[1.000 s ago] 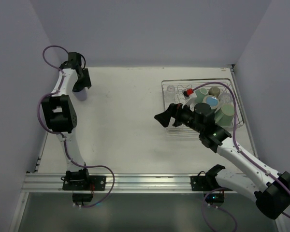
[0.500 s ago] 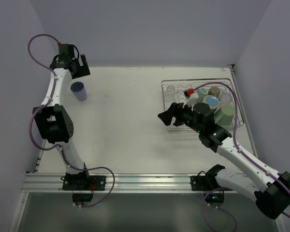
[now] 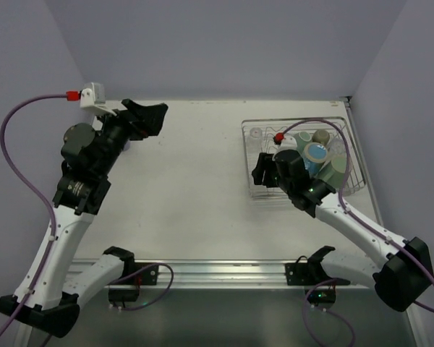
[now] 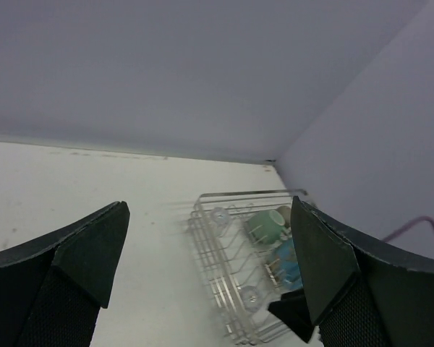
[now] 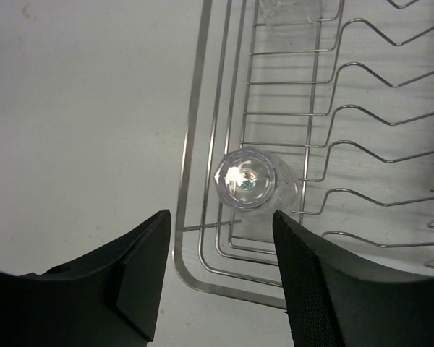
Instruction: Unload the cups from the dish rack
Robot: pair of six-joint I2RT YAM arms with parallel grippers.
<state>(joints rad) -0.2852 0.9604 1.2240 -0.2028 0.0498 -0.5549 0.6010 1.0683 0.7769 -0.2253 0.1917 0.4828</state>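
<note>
Two arms are showing, and one rectangular silver wire-grid dish rack (image 3: 296,120) is sitting on the white tabletop (image 3: 195,173), far right.

Left gripper (image 3: 155,119) is hanging raised over the far left of the tabletop and pointing right toward the rack. In its wrist view (image 4: 210,210) the fingers are standing wide apart with nothing between them.

Right gripper (image 3: 262,170) is hovering over the near-left corner of the rack. In its own view (image 5: 220,217) the fingers are about half open. The near clear glass cup (image 5: 249,181) is showing in the gap between them and is not gripped. This cup is sitting inside the rack (image 5: 192,181), just beside the left rim.

Clear glass count is three. The far clear glass cup (image 3: 255,133) is resting in the far-left corner, and it and the near one are showing from the left wrist (image 4: 219,215) (image 4: 249,295).

Other cups counted from above, all inside the rack:
- One small olive-brown cup (image 3: 320,136), at the far side.
- One teal cup with a blue inside (image 3: 316,150), just nearer than the olive-brown one.
- Two pale green cups (image 3: 338,171), one at the right side and one at the far side.

The right arm and its purple cable (image 3: 311,123) are covering part of the rack, so I cannot tell the full total.
</note>
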